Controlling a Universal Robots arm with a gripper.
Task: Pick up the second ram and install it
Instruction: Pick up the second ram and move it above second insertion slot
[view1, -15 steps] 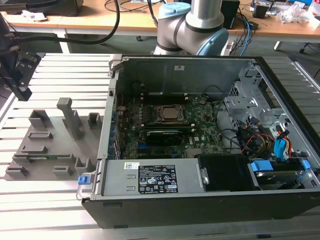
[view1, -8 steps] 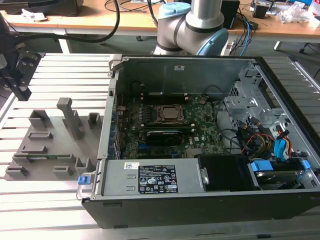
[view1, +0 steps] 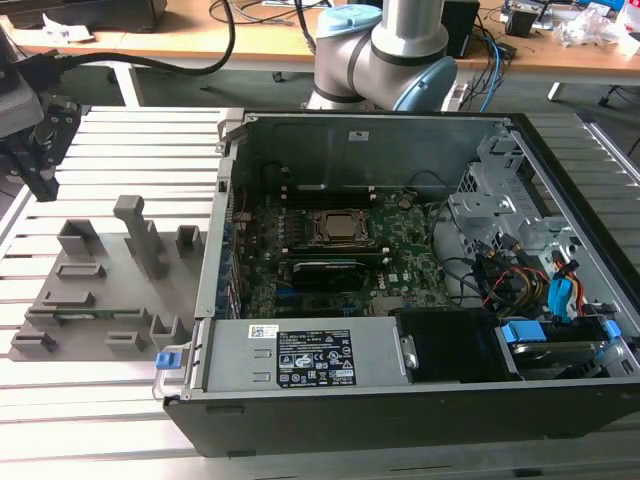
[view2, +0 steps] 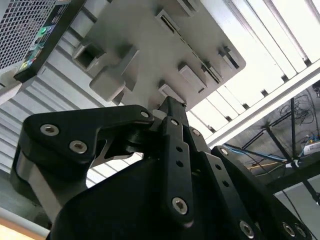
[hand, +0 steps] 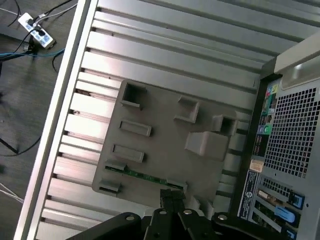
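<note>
The second ram (hand: 144, 175) lies in a slot along the near edge of the grey holder (view1: 110, 292) on the slotted table (view1: 90, 420). The gripper (view1: 44, 185), clenched on nothing, hangs above the holder, apart from the ram. The open computer case (view1: 350, 425) stands beside the holder.

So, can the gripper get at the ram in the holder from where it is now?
Likely yes. The gripper hangs above the holder, and the ram lies in its slot with its upper edge bare. Nothing stands between them, and the tall block sits well apart from that slot.
</note>
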